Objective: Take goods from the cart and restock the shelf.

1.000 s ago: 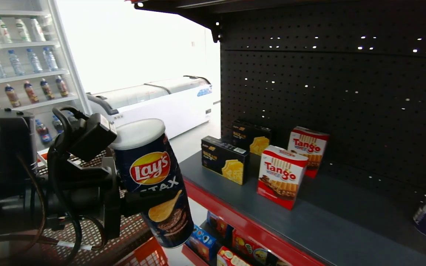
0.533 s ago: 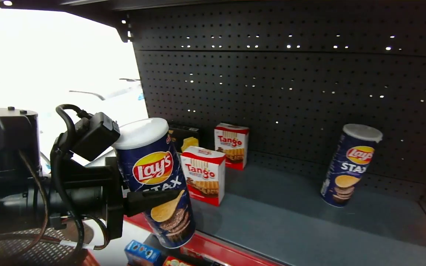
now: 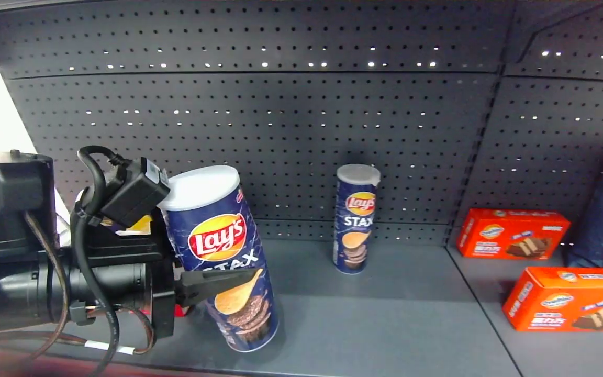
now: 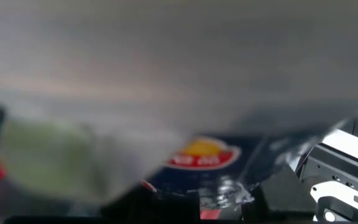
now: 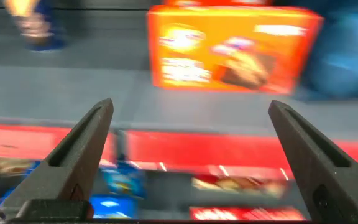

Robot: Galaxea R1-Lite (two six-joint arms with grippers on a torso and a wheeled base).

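Chips can (image 3: 212, 230), tilted, hides the far finger of the left gripper (image 3: 223, 275) clamping it; right gripper (image 5: 191, 104) gapes empty.

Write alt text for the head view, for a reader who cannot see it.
The robot's left claw grips a blue chip can, tilted, at the front of a grey shelf. A second chip can stands upright farther back by the black pegboard wall, with two orange boxes lying to its right.
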